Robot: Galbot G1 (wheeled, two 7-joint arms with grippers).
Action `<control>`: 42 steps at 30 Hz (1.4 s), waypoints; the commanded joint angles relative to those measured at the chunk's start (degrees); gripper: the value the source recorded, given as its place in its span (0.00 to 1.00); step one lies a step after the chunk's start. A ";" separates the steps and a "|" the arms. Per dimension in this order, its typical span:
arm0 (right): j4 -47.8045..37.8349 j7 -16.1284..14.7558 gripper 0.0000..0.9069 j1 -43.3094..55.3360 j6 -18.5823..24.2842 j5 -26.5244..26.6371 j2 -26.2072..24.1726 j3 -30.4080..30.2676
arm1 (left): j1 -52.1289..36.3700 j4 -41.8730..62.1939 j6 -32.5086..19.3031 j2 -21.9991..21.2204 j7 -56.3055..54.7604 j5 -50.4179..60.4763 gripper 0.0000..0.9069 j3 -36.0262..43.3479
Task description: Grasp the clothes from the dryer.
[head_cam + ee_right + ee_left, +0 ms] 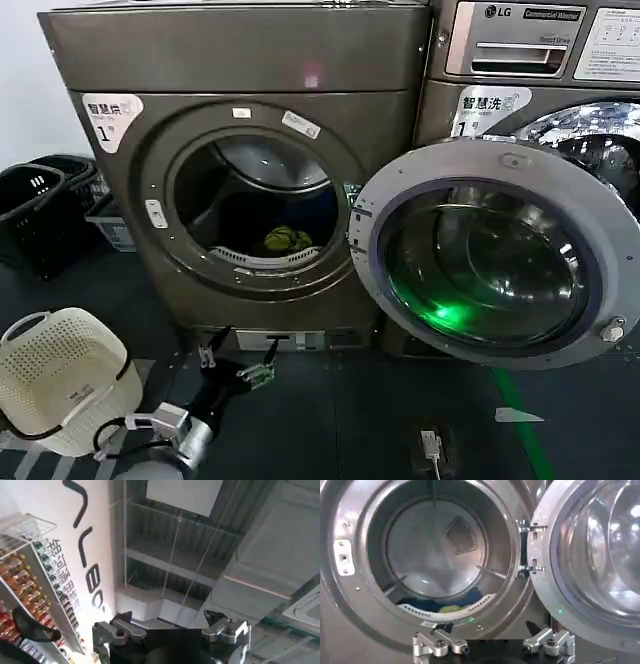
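left gripper [237, 352] — fingers spread wide, empty, low before the dryer [240, 170] | clothes [287, 239] — on drum floor, behind front lip | right gripper [170, 630] — fingers apart, empty, aimed ceilingward

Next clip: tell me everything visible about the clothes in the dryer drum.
The clothes are dark blue fabric and a small crumpled bundle of yellow-green fabric with darker green folds, soft-looking and far smaller than the round opening. They lie at the bottom front of the drum of the dryer, just behind the perforated lip of the opening, whose door is swung open. In the left wrist view a yellow-green sliver and some dark blue fabric peek over that lip. The yellow-green bundle touches the dark blue fabric.
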 commanded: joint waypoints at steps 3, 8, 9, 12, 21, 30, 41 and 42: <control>0.11 -0.05 1.00 0.05 0.06 0.08 0.11 -0.02 | -0.07 0.09 -0.05 -0.09 -0.05 -0.05 1.00 0.06; 0.16 -0.20 1.00 -0.01 0.04 0.08 0.14 0.09 | -0.16 0.03 -0.06 -0.03 -0.15 -0.20 1.00 0.04; 0.21 -0.22 1.00 0.00 0.03 0.08 0.14 0.09 | -0.19 0.04 -0.14 -0.07 -0.16 -0.19 1.00 0.08; 0.27 -0.20 1.00 0.01 0.03 0.08 0.15 0.07 | -0.16 0.05 -0.38 -0.08 -0.08 -0.08 1.00 0.06; 0.32 -0.39 1.00 0.21 0.06 0.05 0.05 -0.15 | -0.22 -0.13 -0.49 -0.09 -0.05 -0.20 1.00 0.04; 0.27 -0.68 1.00 0.25 0.20 0.08 0.02 -0.17 | -0.46 -0.17 -0.38 -0.01 -0.03 -0.24 1.00 0.24; 0.39 -0.83 1.00 0.00 0.20 0.20 -0.04 0.05 | -0.42 -0.41 -0.36 0.32 0.05 -0.34 1.00 0.18; 0.40 -0.85 1.00 -0.01 0.20 0.22 -0.02 0.08 | -0.44 -0.40 -0.36 0.31 0.06 -0.35 1.00 0.20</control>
